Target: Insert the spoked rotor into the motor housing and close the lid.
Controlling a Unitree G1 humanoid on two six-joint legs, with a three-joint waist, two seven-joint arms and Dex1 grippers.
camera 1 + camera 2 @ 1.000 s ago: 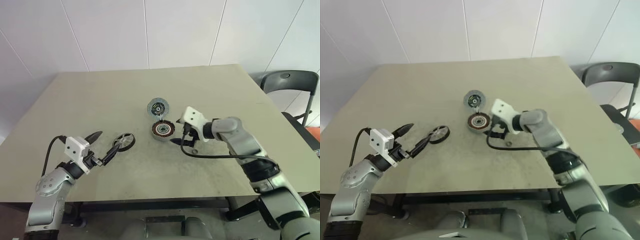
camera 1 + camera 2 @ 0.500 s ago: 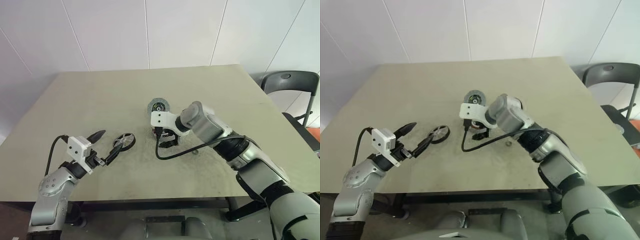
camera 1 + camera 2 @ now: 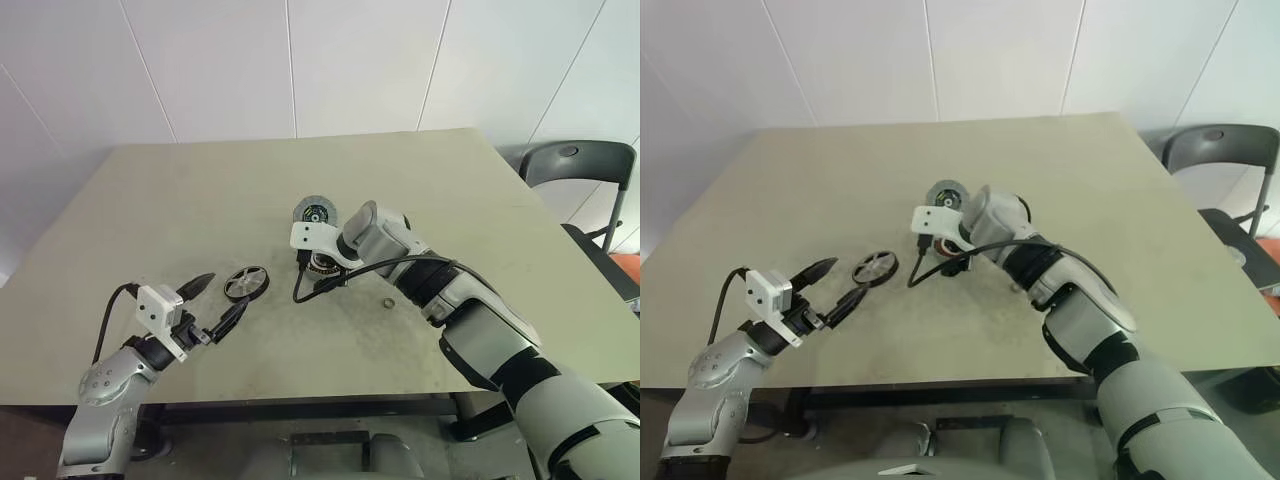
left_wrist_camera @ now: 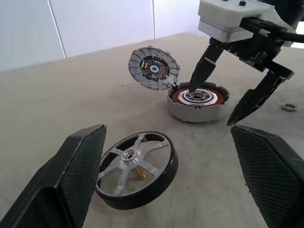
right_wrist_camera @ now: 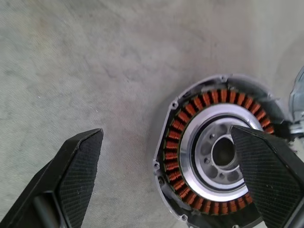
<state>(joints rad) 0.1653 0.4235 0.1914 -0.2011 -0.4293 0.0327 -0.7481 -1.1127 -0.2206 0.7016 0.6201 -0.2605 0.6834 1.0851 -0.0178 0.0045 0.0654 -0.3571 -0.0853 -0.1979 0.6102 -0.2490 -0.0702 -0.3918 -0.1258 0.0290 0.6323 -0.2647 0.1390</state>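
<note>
White wall panels back a tan table. Head view: right gripper angled down over the motor housing, lid just beyond it; left gripper near the spoked rotor, fingers apart, empty. Left wrist view: rotor lies between the spread fingers, untouched; lid leans propped on the housing's rim. Right wrist view: fingers wide apart, one above the housing's coppery windings; contact cannot be told.
</note>
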